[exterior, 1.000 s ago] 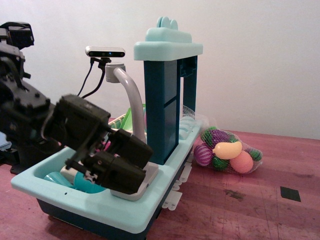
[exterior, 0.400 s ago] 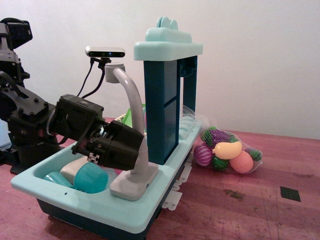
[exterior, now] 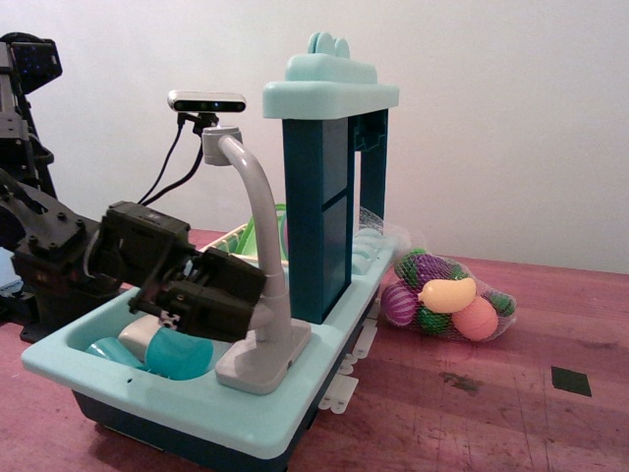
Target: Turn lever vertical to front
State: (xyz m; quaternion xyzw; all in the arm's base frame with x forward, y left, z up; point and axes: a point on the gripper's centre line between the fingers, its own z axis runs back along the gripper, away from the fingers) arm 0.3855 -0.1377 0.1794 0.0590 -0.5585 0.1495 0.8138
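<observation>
The grey toy faucet (exterior: pixel 252 202) stands on its flat grey base plate (exterior: pixel 261 366) at the front right corner of the light-teal toy sink (exterior: pixel 211 415). My black gripper (exterior: pixel 239 298) reaches in from the left, over the basin. Its tips sit right against the low part of the faucet's column (exterior: pixel 274 300). The lever is hidden behind the gripper. The fingers show only as stacked black blocks, so the gap between them is unclear.
A teal cup (exterior: pixel 183 353) and a whitish cup (exterior: pixel 140 334) lie in the basin under the gripper. A dark blue tower with a teal top (exterior: pixel 320 211) stands right behind the faucet. A net bag of toy food (exterior: pixel 447 299) lies on the red table at right. A camera (exterior: pixel 206 100) stands behind.
My gripper has pulled back to the left and a little up, off the faucet's base plate, which now shows in full. The spout's top has shifted slightly left.
</observation>
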